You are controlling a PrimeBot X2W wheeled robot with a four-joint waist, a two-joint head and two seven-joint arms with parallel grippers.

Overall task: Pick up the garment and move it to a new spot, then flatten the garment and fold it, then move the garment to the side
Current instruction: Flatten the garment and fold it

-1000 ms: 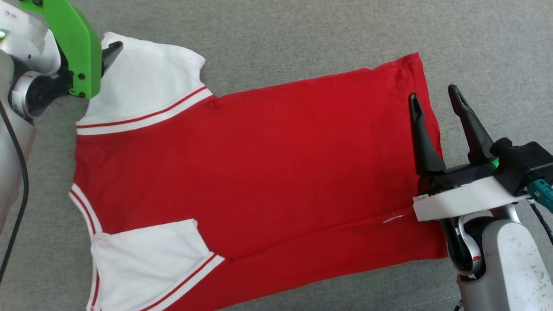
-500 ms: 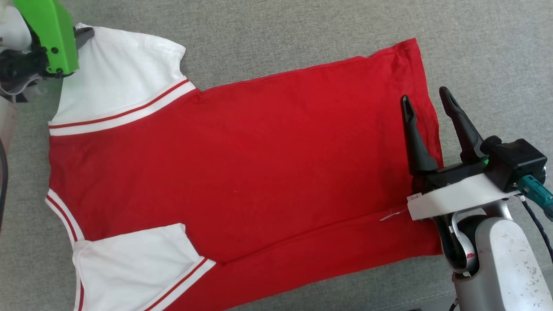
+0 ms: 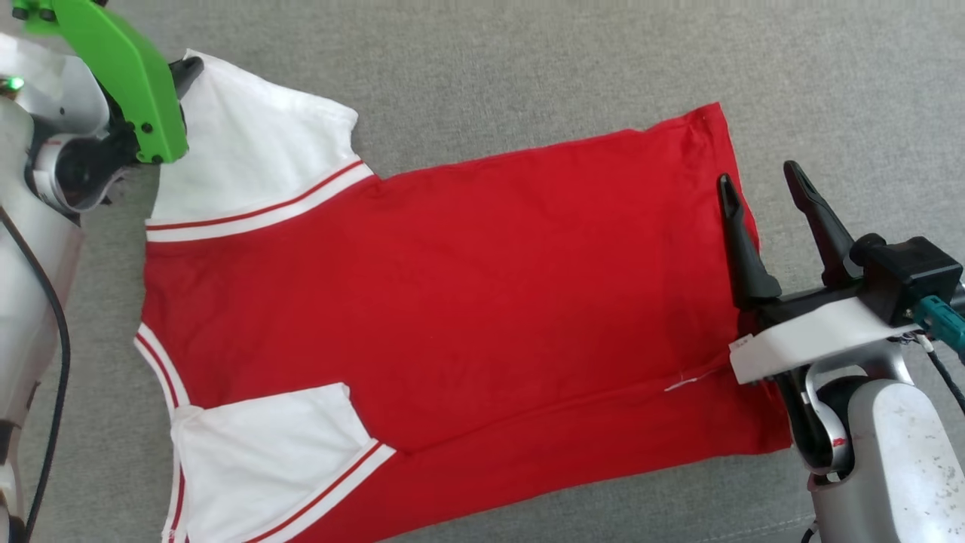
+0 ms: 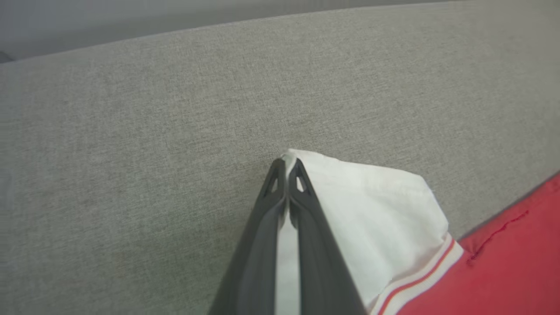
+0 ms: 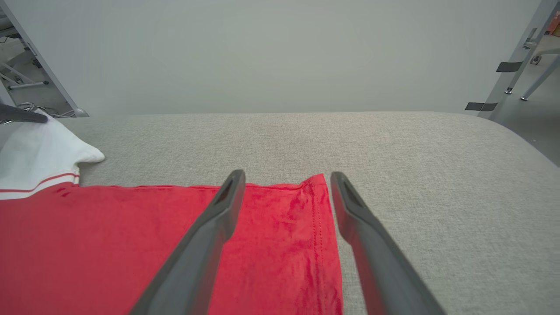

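The garment (image 3: 452, 302) lies spread on the grey cushion, a plain red body with white sleeves and striped trim. Its hem faces right and its sleeves lie at the left. My left gripper (image 3: 185, 72) is shut on the outer corner of the far white sleeve (image 3: 249, 151); in the left wrist view the dark fingers (image 4: 306, 227) pinch white cloth (image 4: 372, 218) between them. My right gripper (image 3: 761, 181) stands open over the hem's far corner (image 5: 315, 183), one finger above the red cloth, the other above the grey surface, holding nothing.
The grey fabric surface (image 3: 528, 60) extends beyond the garment on all sides. In the right wrist view its far edge meets a pale wall (image 5: 280, 52), with metal frame legs (image 5: 516, 57) at the right and cables (image 5: 26, 107) at the left.
My left gripper has closed on the far sleeve's corner. The head camera swung a little, shifting the whole picture. The right gripper stays open over the hem.
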